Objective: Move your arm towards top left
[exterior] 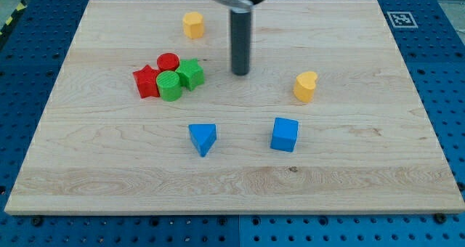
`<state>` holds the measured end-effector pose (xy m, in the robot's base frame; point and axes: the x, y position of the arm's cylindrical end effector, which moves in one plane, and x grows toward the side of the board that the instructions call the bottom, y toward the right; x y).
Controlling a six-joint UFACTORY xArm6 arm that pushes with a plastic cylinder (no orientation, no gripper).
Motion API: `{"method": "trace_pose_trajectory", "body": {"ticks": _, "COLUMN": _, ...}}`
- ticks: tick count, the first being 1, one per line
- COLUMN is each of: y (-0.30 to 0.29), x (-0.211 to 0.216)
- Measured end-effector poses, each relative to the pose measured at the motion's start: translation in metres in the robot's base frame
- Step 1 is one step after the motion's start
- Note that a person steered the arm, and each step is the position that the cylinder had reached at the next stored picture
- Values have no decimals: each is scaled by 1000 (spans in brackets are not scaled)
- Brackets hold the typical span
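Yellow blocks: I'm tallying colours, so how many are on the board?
2. One yellow block sits near the view's top, left of my tip; the other yellow block lies right of it. None looks hidden.

We see a pale wood-grain worktop [363, 174] on a blue base dotted with holes [450, 94]. Our rod is dark grey, and so is my tip [240, 73]. Two blocks are red: a star [145, 81] and a cylinder [168, 61]. Two are green: a cylinder [169, 86] and a star [191, 73]. Two are yellow: one at the top [192, 24], and a heart [305, 86]. Two are blue: a triangle [203, 138] and a cube [284, 134]. A black-and-white marker [399, 19] sits on a corner.
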<state>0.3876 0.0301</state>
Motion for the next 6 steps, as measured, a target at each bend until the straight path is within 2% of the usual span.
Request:
{"method": "trace_pose_trajectory", "body": {"ticks": 1, "y": 24, "x": 0}}
{"method": "trace_pose_trajectory", "body": {"ticks": 2, "y": 24, "x": 0}}
{"method": "trace_pose_trajectory", "body": {"ticks": 3, "y": -2, "x": -17}}
{"method": "trace_pose_trajectory", "body": {"ticks": 4, "y": -55, "x": -43}}
{"method": "trace_pose_trajectory", "body": {"ticks": 5, "y": -134, "x": -49}}
{"method": "trace_pose_trajectory", "body": {"ticks": 6, "y": -173, "x": -92}}
